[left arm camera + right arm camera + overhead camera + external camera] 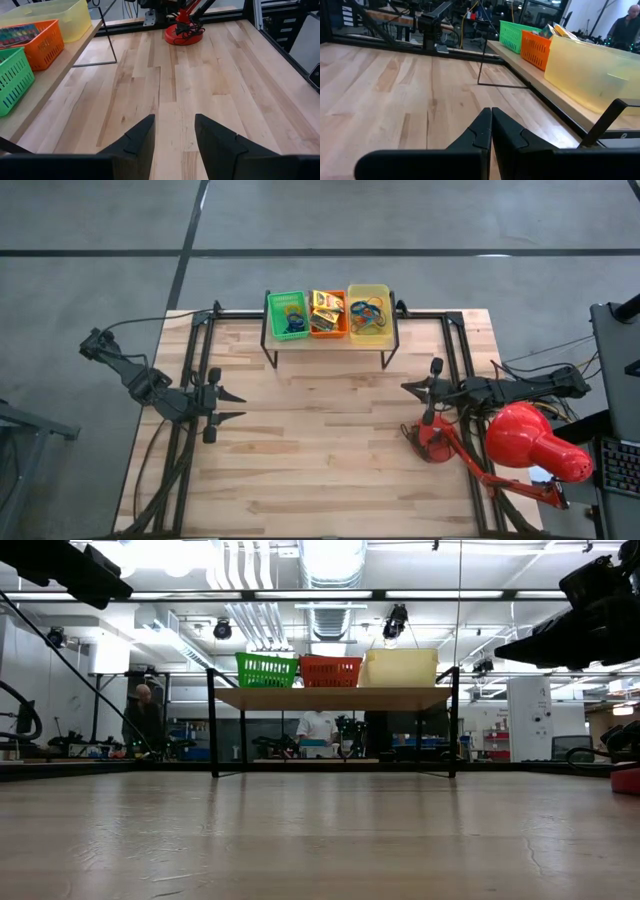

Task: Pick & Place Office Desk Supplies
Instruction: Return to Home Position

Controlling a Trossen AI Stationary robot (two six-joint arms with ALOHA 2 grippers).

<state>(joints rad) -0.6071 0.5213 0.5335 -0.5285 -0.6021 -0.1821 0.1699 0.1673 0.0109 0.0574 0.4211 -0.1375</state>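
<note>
Dark fingers [142, 137] of the left gripper [174, 120] stand parted with a plain gap between them and nothing held, the arm poised above bare wood on the left side of the table [320, 450]. Across the boards and well apart from it, the right gripper [405, 387] points back toward the middle. Its two fingers [482, 127] are pressed together tip to tip, and it too is empty. Just beside the right arm, the round base of the red desk lamp [530, 442] sits on the table's right side, with its big shade lying nearer the front corner.

None of the supplies are on the tabletop. At the middle of the far edge, a low shelf [330, 698] on thin black legs carries three trays side by side. The green tray [269, 320], on the left in the high view, holds bluish rubber-band loops [292, 315]. The orange tray [329, 334] in the centre holds yellow and green cardboard boxes [325, 310], one of them poking above its rim. The yellow tray [370, 338] on the right holds more loops, blue and orange among them.

Beyond the table, the low view shows a person [145, 720] at the far left of the room and another in white behind the shelf.
</note>
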